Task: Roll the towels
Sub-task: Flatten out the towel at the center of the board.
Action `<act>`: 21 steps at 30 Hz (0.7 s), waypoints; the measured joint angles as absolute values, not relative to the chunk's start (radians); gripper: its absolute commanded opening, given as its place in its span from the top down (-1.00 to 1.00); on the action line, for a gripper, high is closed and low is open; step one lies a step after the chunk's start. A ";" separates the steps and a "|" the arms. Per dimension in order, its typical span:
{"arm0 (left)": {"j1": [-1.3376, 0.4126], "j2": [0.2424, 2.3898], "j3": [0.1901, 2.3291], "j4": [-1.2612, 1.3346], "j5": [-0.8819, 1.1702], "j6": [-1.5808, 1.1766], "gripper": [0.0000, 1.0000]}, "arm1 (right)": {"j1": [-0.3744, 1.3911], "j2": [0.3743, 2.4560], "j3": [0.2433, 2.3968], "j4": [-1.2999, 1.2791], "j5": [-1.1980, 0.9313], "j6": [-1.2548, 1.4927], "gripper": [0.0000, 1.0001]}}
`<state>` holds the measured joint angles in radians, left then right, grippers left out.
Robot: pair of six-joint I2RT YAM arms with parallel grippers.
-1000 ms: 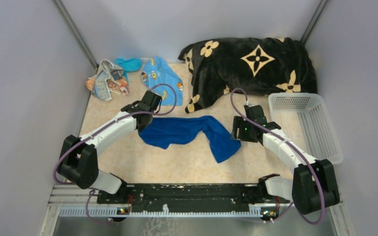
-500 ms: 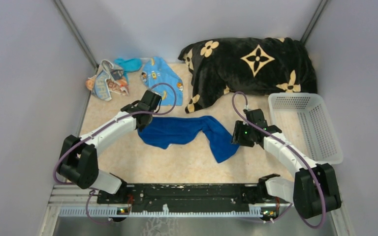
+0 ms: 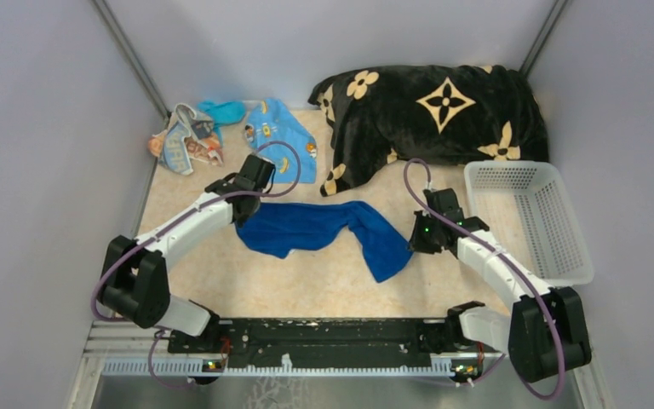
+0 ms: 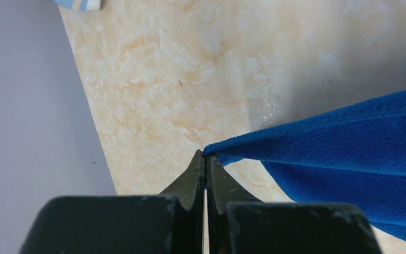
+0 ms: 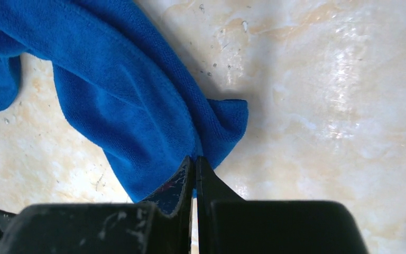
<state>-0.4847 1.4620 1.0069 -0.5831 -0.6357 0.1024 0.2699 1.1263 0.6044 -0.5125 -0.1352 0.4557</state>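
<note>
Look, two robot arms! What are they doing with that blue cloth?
They are getting ready to roll towels. The left fingers pinch one corner of the dark blue towel. The right fingers pinch its other end, so it lies spread between both arms on the table. It is not rolled yet. Three more towels wait in a bunch at the far left, beside a big black blanket. A white basket sits on the right.
</note>
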 measured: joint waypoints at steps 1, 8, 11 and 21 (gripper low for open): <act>-0.479 1.458 1.008 -0.583 -0.636 0.102 1.00 | 0.270 1.121 0.611 -0.524 -0.125 0.453 1.00; -0.441 1.336 1.093 -0.585 -0.645 0.104 1.00 | 0.270 1.062 0.870 -0.630 0.010 0.368 1.00; -0.439 1.199 1.163 -0.550 -0.666 0.120 1.00 | 0.270 0.968 1.026 -0.635 0.103 0.300 1.00; -0.439 0.782 1.216 -0.556 -0.605 0.113 1.00 | 0.270 0.679 1.141 -0.699 0.120 0.163 1.00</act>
